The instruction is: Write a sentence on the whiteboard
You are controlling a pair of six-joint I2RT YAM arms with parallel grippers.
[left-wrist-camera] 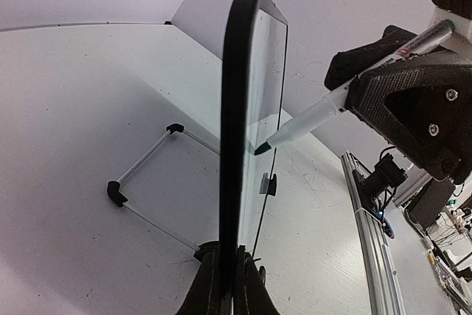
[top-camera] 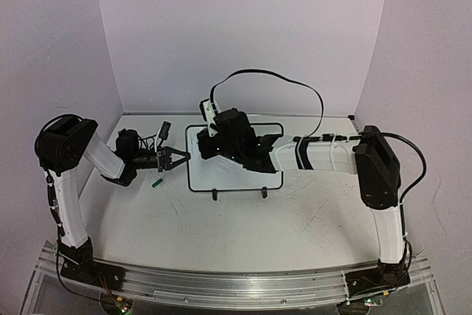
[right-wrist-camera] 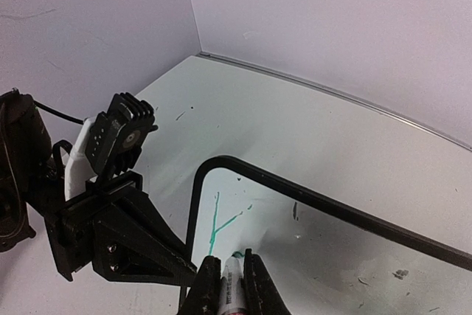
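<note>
Whiteboard [top-camera: 221, 179] lies mid-table just beyond our bases, its two small black feet toward us. A small green piece [top-camera: 156, 181] (likely the marker's cap) rests on the tabletop [top-camera: 221, 241] just left of it. A little farther out, our left gripper [left-wrist-camera: 227, 262] is clenched on the board's black frame at its left edge, steadying it. Over the board, our right gripper [right-wrist-camera: 231, 265] is clamped on a green marker [left-wrist-camera: 313, 114], whose tip appears to touch the white surface near the far-left corner. Beside that tip are the first green strokes [right-wrist-camera: 220, 219], a forked shape like a Y. We see no other writing on the part of the whiteboard that shows. We judge the sentence barely begun, with its first letter in hand. Next we need short, even strokes running rightward, with light tip pressure and a firm left grip so the frame does not slide.
</note>
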